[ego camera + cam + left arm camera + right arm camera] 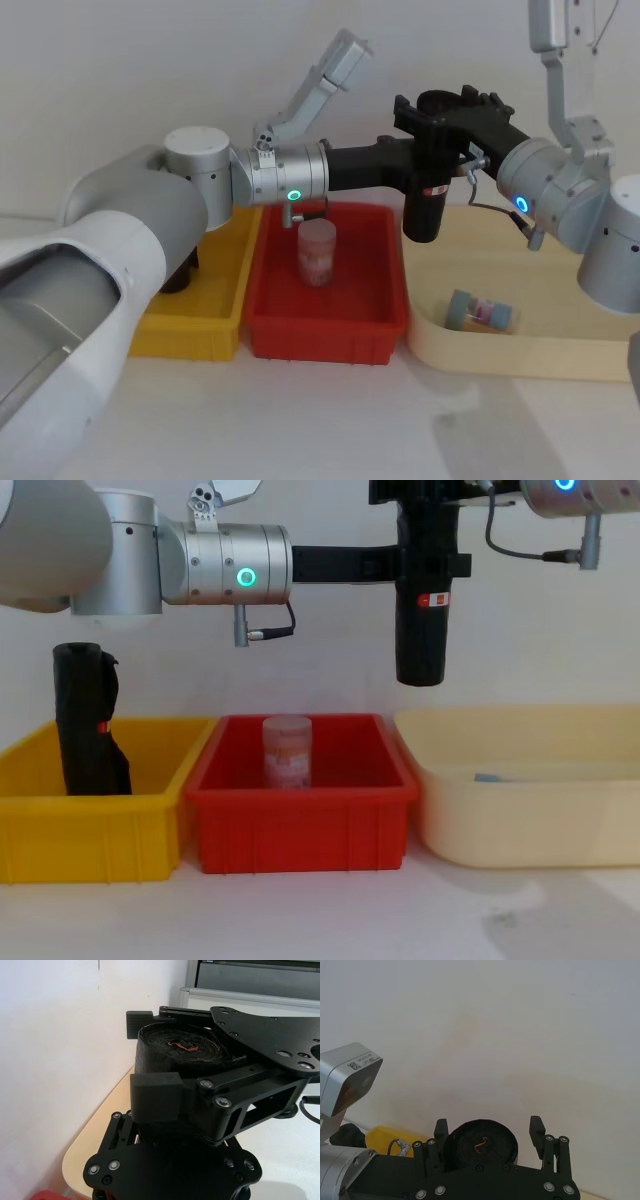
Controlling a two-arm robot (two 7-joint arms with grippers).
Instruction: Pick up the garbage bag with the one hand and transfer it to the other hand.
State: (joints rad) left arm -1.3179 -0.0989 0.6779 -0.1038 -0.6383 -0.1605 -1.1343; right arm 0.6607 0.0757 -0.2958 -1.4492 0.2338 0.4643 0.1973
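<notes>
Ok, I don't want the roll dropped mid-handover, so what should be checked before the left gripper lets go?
1. Left gripper clamped on the garbage bag: ok, it grips the upper half and the bag hangs upright in the air.
2. Right gripper around the bag's top end: ok, one finger on each side.
3. Right gripper closed on the bag: not ok, a gap shows beside one finger.
4. Bag's bottom end clear of the red bin and cream tub: ok, it hangs above both rims.
5. Safe to release the left: not ok yet; the right should probably close first.
</notes>
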